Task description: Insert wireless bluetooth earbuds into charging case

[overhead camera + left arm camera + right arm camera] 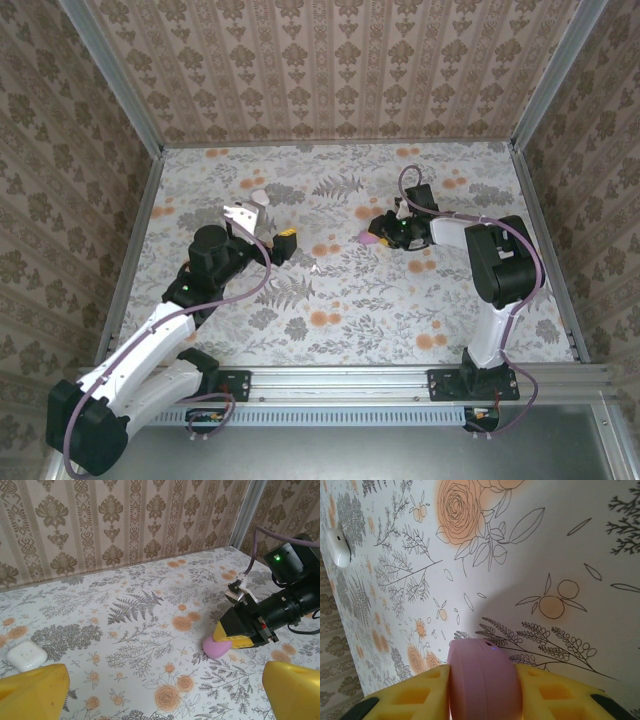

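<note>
Flower-printed tabletop [480,300], with patterned walls [330,60] on three sides. The right claw [231,636] lies low over the print, its yellow fingers [415,695] pinching a pink case [482,677] from both sides, with the case down at the surface. The left claw [285,243] is spread wide and holds nothing. A white case [27,656] sits on the tabletop near the left claw. A tiny white speck [314,268] lies between the arms; it is possibly an earbud, but too small to tell.
</note>
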`<move>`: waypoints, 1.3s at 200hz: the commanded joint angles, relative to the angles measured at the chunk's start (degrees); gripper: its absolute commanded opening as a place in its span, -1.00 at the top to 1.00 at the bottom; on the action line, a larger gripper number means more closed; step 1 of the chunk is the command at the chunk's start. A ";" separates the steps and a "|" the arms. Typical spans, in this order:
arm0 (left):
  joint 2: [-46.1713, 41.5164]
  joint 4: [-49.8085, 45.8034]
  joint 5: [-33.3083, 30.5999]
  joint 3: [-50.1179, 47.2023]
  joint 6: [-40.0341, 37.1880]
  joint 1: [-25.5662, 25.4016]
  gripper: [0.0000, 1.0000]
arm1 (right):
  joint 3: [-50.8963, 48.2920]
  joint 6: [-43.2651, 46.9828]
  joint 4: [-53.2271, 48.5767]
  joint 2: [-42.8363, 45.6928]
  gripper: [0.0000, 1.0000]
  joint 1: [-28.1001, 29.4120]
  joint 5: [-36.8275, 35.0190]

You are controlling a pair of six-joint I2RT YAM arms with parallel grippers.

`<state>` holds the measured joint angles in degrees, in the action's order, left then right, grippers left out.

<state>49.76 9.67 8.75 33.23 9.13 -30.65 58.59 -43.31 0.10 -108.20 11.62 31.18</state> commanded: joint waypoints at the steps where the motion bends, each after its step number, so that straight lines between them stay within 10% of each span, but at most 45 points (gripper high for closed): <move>1: -1.21 0.86 0.57 0.35 1.68 0.33 -1.00 | 0.74 2.48 -5.05 -1.08 0.25 -0.59 -0.66; 117: 4.10 -7.96 -0.49 6.80 8.06 1.53 -0.98 | 2.06 5.95 -10.77 1.90 -0.04 -0.97 -4.04; 260: 50.21 -40.39 -15.93 43.80 13.68 14.29 -0.64 | -12.48 4.00 -14.73 34.46 -0.19 -0.11 -3.49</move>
<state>93.97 -24.82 -3.64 71.09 22.76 -17.85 48.56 -38.11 -11.22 -80.20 11.07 26.81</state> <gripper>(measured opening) 0.827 0.594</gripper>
